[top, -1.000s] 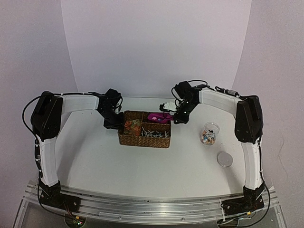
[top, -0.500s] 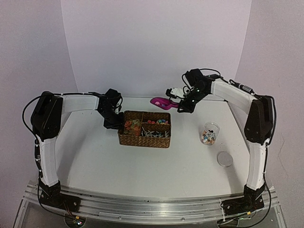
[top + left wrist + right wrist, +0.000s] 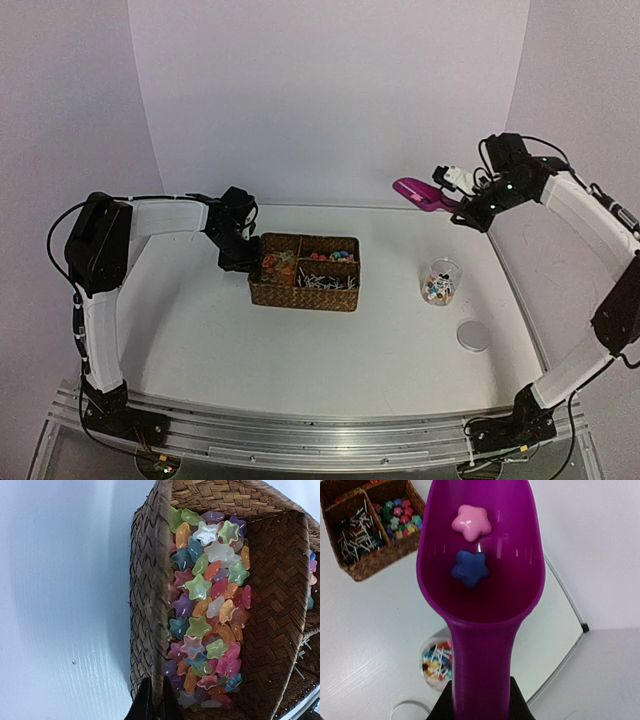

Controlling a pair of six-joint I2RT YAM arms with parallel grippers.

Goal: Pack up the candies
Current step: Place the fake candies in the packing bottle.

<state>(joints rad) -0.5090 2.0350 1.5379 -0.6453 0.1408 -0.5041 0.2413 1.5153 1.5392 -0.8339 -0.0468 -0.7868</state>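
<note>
R claw (image 3: pixel 481 702) is clamped narrow on the handle of the magenta plastic scoop (image 3: pixel 512 580), held high over the far-right side of the white table (image 3: pixel 200 330). The clear plastic jar (image 3: pixel 440 282) stands below it. Two star-shaped candies (image 3: pixel 471 523), one pink & one blue, lie in the scoop bowl. Many more fill compartments of the brown woven wicker basket (image 3: pixel 300 297), and some are in the jar.

L claw (image 3: pixel 152 705) is pinched shut on the basket's left wall.

Candies prob. light, hard & glossy, so they'd slide on the smooth scoop: keep it level, tip slowly. Too small to pinch, so handle them via the scoop.

Hard to see:
- both claws' fingers are cut off at frame bottom
- jar is half hidden under the scoop handle in the R wrist view
- jar contents are too small to sort from above

Round lid (image 3: pixel 473 335) lies near the jar.
</note>
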